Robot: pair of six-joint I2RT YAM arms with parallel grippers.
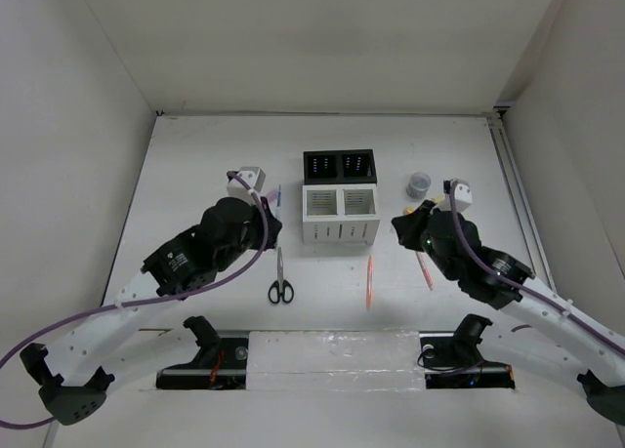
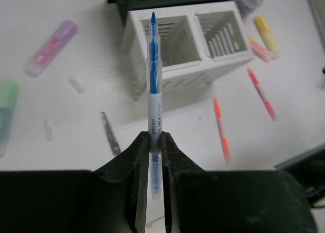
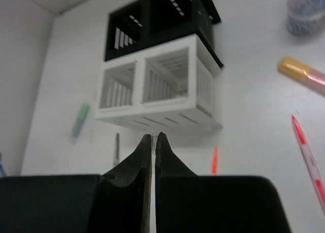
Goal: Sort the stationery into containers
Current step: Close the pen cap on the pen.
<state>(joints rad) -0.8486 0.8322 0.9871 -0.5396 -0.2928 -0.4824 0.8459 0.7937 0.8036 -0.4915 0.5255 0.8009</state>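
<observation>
Over the left half of the surface (image 1: 195, 155), the left claw (image 2: 152, 141) is clamped on the blue pen (image 2: 153, 80), tip pointing ahead toward the white containers (image 2: 203, 70). The pen is lifted, not yet in a slot. Right claw (image 3: 155, 139) hangs off the box's right side, fingers pressed together with nothing between them. And the compartments? Every one that shows looks bare, white pair and black pair (image 1: 340, 165) alike, so by the look of it the sorting is barely under way. Plenty lies loose: scissors (image 1: 280, 277) in front of the box, orange pen (image 2: 221, 129) and red pen (image 2: 261, 93) beside them, pink highlighter (image 2: 52, 47) and green highlighter (image 2: 6, 108) out left, yellow highlighter (image 2: 266, 32) and clear plastic cup (image 1: 419, 183) out right. That blue pen looks set to be first in
</observation>
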